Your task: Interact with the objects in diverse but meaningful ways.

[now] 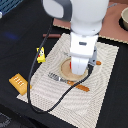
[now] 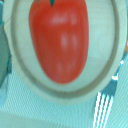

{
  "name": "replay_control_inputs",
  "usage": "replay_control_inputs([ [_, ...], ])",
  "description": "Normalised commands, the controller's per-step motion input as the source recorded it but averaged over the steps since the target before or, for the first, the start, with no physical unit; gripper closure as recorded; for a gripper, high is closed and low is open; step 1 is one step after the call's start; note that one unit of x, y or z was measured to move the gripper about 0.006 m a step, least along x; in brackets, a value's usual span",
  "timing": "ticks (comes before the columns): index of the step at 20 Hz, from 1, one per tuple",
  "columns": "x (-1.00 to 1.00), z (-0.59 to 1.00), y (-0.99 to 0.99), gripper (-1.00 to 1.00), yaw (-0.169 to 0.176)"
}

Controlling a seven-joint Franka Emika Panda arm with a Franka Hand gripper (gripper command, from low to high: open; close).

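Note:
A red tomato (image 2: 60, 42) fills the wrist view, lying on a round wooden plate (image 2: 75, 94). In the exterior view my gripper (image 1: 78, 67) hangs low over that plate (image 1: 65, 70) and covers the tomato. Its fingers do not show clearly in either view, so their state is unclear. A small yellow block (image 1: 41, 56) sits at the placemat's edge toward the exterior view's left. An orange ridged pastry (image 1: 19, 83) lies on the dark table nearer the camera. A thin dark sausage (image 1: 49, 36) lies farther back.
A fork (image 1: 55, 77) lies beside the plate, its tines (image 2: 102, 107) also in the wrist view. An orange-handled knife (image 1: 82, 87) rests on the woven placemat (image 1: 107, 95). A beige bowl (image 1: 124, 19) stands at the back right. A black cable (image 1: 35, 95) loops across the mat.

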Motion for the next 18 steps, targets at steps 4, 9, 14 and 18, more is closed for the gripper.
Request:
replay_control_inputs([
  [4,-0.67,0.27,-0.18,-1.0,0.006],
  [9,-0.67,0.11,-0.4,-1.0,0.0],
  [14,-0.66,0.03,-0.5,-1.0,0.0],
  [18,-0.72,0.0,-0.5,-1.0,0.0],
])
